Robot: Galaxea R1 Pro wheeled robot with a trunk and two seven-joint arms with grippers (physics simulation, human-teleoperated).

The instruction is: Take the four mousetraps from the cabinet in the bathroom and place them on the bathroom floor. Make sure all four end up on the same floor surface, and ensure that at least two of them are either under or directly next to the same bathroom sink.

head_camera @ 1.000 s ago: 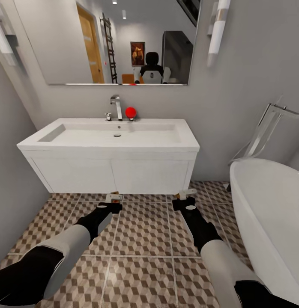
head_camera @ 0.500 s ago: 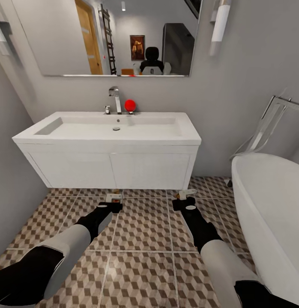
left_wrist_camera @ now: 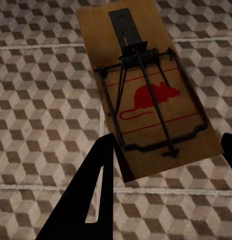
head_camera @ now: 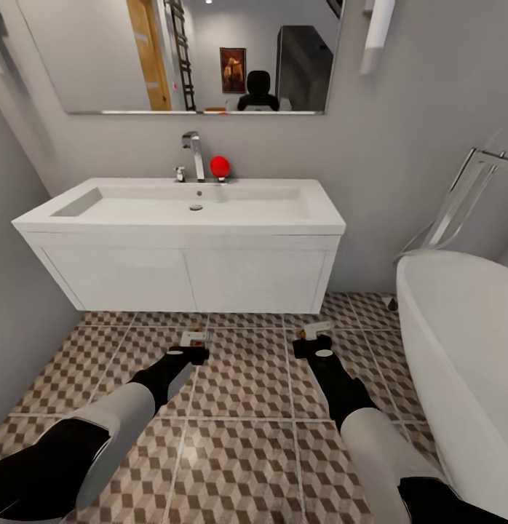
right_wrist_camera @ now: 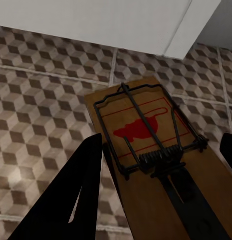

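Mousetraps, flat brown wooden boards with dark wire springs and a red mouse print: one (left_wrist_camera: 150, 95) lies clamped between the dark fingers of the left claw (head_camera: 193, 339), the other (right_wrist_camera: 155, 150) between those of the right claw (head_camera: 314, 332). Both claws hang above the cube-patterned brown and beige tiled bathroom floor (head_camera: 247, 393), just in front of the white wall-hung vanity carrying the wide white rectangular sink (head_camera: 188, 207). White oval bathtub (head_camera: 465, 342) stands to the right.

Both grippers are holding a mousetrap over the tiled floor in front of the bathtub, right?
Not the bathtub: the head view shows the left gripper and right gripper, each shut on a mousetrap, over the bathroom floor in front of the bathroom sink.
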